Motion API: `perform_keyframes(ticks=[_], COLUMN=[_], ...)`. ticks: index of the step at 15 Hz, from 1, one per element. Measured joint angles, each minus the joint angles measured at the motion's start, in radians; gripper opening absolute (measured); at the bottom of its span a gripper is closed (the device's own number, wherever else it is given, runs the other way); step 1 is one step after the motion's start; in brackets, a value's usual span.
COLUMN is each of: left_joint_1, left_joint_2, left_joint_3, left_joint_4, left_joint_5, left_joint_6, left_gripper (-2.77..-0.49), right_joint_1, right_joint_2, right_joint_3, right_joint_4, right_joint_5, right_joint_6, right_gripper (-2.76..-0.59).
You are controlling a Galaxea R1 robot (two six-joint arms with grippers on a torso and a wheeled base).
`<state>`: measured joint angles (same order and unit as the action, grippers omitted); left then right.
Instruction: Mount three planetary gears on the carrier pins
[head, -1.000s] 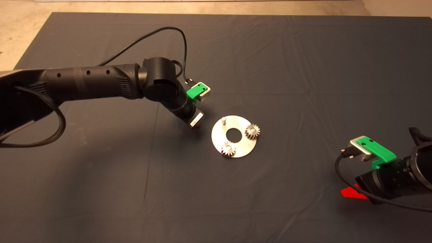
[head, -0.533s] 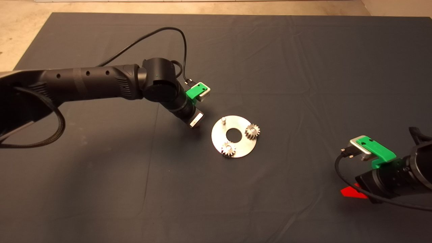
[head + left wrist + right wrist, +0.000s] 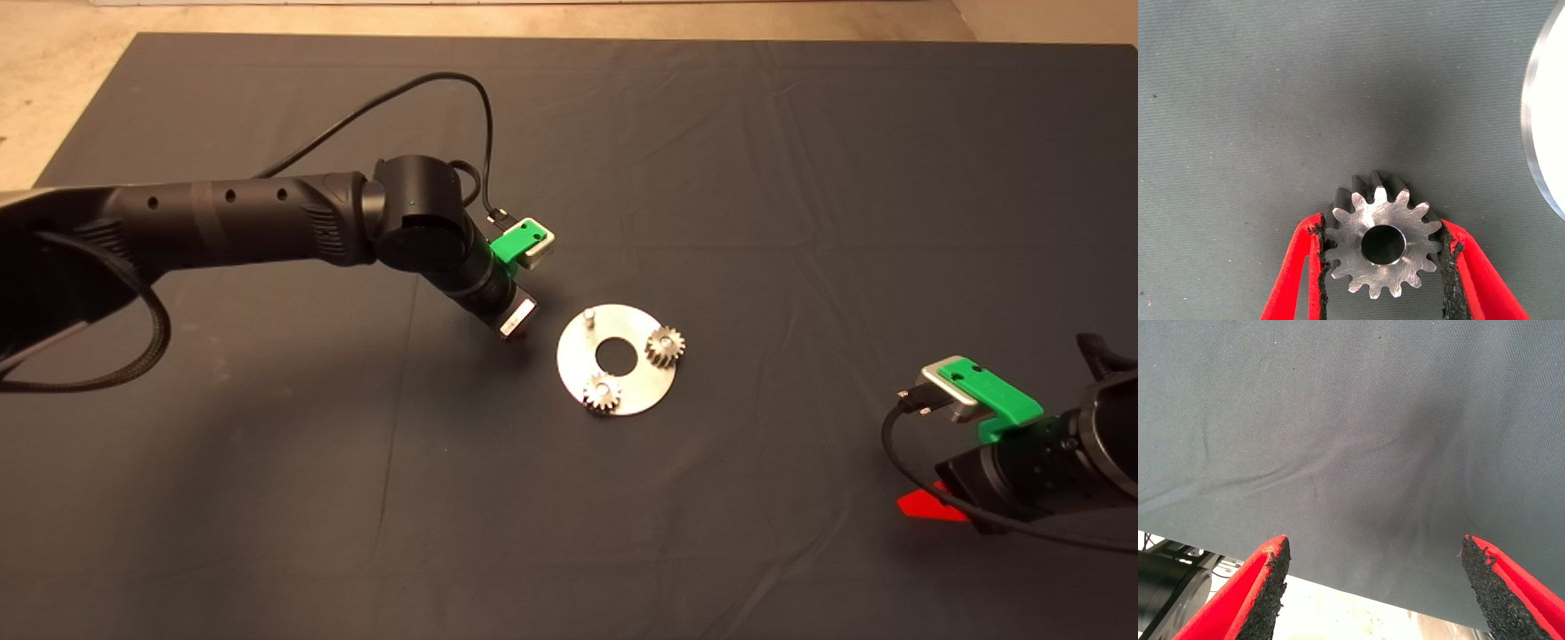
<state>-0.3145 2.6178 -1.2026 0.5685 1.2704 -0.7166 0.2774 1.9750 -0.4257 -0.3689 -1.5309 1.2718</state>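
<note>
The left claw (image 3: 1381, 257) held the third planetary gear (image 3: 1382, 244) between its two pads, which pressed on the teeth at opposite sides. The gear lay flat in the grip, its dark bore facing the wrist camera. In the head view this claw (image 3: 518, 320) was just beside the carrier disc (image 3: 642, 391), on the side where the one bare pin (image 3: 588, 313) stood upright. The rim of the disc (image 3: 1538, 127) showed at the edge of the left wrist view, near the gear but apart from it.

Two gears were already seated on the disc: one (image 3: 664, 344) on the far side of the centre hole from the claw, the other (image 3: 602, 392) at the near rim, toward the camera. So, by my judgement, only the last gear remained.

To do this step well, the claw should probably carry the gear level over the bare pin, so that the bore came exactly above the stud, and only then go down. A tilted gear would likely catch on the top of the pin. The grip should stay firm until the bore had taken the pin, because the pads touched only tooth tips. Then the claw should open slowly and rise straight up.

The right claw (image 3: 1375, 587) waited with its fingers wide apart, well away from the disc at the edge of the tabletop (image 3: 800, 178).
</note>
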Motion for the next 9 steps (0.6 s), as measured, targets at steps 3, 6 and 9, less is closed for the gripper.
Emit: perform_keyframes(ticks=[3, 6, 9], left_joint_1=[0.013, 0.017, -0.028], left_joint_2=[-0.003, -0.005, 0.004], left_joint_3=[0.056, 0.124, 0.171], left_joint_4=[-0.001, -0.005, -0.017], left_joint_5=[0.021, 0.056, 0.112], left_joint_6=[0.0, 0.0, -0.004], left_gripper=[-2.55, -2.56, -2.56], right_joint_1=[0.001, 0.004, 0.005], right_joint_2=[0.0, 0.0, 0.0], right_joint_3=[-0.001, -0.002, -0.002], right_joint_4=[0.0, 0.0, 0.0], right_joint_5=[0.0, 0.0, 0.0], right_joint_6=[0.0, 0.0, 0.0], right_gripper=[-1.46, -1.46, -1.46])
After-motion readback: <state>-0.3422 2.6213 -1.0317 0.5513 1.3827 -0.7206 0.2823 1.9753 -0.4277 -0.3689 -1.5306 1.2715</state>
